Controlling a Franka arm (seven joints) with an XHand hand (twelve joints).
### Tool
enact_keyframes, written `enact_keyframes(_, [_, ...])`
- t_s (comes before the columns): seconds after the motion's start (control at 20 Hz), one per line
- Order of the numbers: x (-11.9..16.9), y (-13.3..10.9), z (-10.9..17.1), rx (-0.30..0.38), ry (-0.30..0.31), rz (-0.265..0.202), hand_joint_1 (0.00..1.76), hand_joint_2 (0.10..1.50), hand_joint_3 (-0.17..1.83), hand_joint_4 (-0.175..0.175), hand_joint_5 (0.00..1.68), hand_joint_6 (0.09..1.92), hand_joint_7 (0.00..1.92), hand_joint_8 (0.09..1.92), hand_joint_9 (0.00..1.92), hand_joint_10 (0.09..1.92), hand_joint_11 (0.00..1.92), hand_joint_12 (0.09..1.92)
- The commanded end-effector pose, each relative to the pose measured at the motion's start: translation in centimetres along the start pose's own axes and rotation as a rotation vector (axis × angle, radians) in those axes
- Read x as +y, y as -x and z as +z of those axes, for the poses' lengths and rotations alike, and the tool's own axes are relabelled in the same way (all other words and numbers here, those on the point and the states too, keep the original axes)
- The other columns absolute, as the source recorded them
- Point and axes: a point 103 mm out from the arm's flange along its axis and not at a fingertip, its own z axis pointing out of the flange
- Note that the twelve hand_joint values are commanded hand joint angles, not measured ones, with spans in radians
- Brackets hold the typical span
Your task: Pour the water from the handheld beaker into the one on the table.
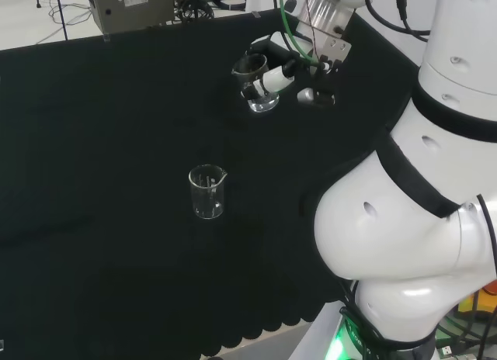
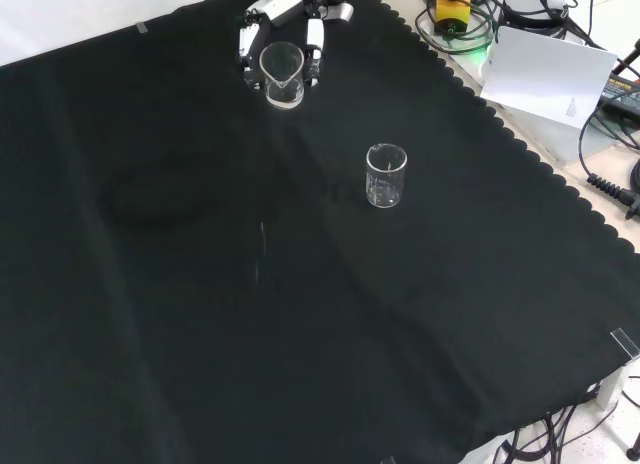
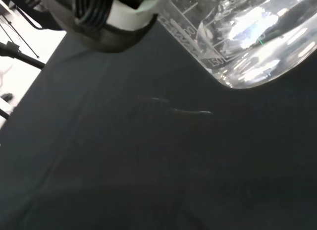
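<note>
- Two beakers are showing: the hand (image 1: 289, 71) is curling its fingers round one (image 1: 255, 82), holding it above the cloth (image 1: 116, 181).
- White scale marks are showing on it, some readable.
- Second beaker (image 1: 207, 192) is standing mid-cloth, well apart.

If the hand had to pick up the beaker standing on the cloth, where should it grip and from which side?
Grip the standing beaker round its straight wall at mid-height, coming in level from the hand's side, the right in the head view. It stands upright with open cloth around it. Keep fingers off the spout at the rim. The hand would first have to set down its held beaker.
</note>
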Motion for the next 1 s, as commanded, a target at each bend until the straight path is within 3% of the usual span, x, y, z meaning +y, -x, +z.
enact_keyframes(0.05, [-4.6, -2.4, 0.8, -0.129, -0.112, 0.021, 1.41, 1.07, -0.17, -0.109, 1.10, 0.85, 1.17, 0.74, 1.39, 0.44, 1.15, 0.97])
enact_keyframes(0.55, [-9.5, -4.0, 3.5, -0.218, -0.179, 0.080, 1.41, 1.07, -0.17, -0.109, 1.10, 0.85, 1.17, 0.74, 1.39, 0.45, 1.14, 0.97])
enact_keyframes(1.0, [-10.1, -5.2, 4.9, -0.354, -0.254, 0.077, 1.41, 1.07, -0.17, -0.108, 1.10, 0.85, 1.17, 0.74, 1.39, 0.45, 1.14, 0.98])
